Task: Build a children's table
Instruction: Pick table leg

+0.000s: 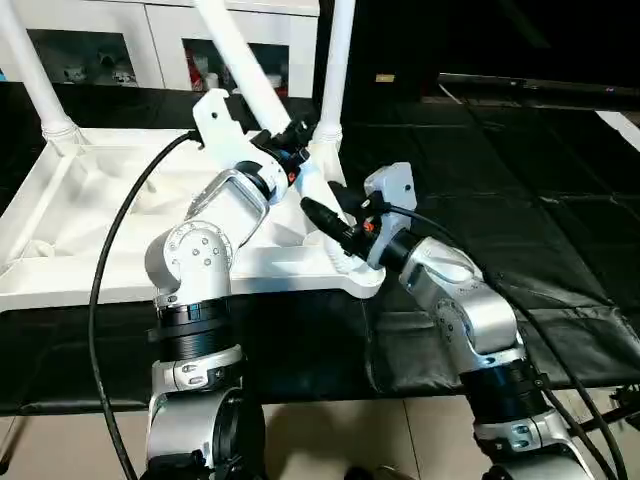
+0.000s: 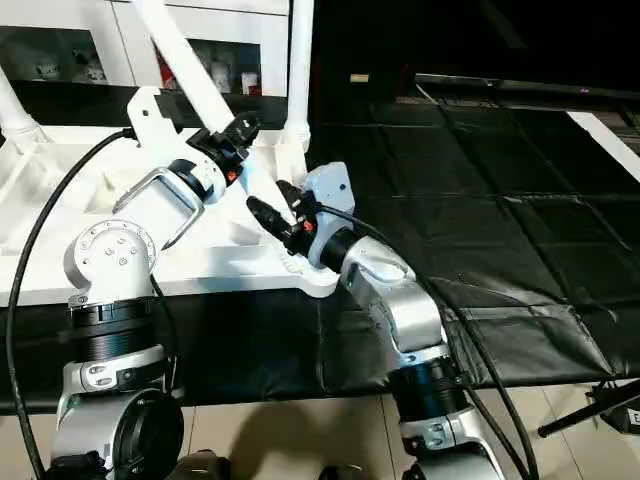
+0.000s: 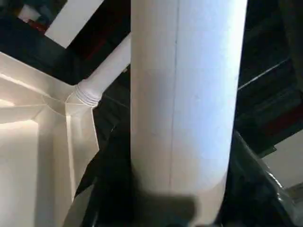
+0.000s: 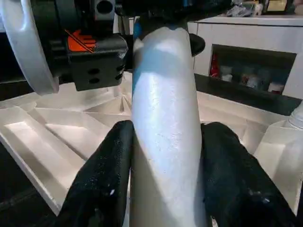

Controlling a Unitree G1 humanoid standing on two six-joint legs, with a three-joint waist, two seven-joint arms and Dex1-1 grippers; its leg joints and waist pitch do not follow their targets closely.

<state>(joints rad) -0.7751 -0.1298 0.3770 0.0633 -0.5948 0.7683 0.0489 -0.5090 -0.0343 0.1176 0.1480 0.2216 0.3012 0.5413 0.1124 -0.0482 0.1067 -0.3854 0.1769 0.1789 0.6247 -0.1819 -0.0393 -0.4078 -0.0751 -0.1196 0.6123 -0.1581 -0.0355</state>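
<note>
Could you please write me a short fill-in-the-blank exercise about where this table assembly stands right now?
1. The white table top lies with its ribbed underside facing ____.
2. Both the left gripper and the right gripper have their fingers around the same slanted ____.
3. That part rises from the table top corner nearest the ____ arm.
4. The covering under the table top is ____ in colour.

Missing words: up; leg; right; black
</note>
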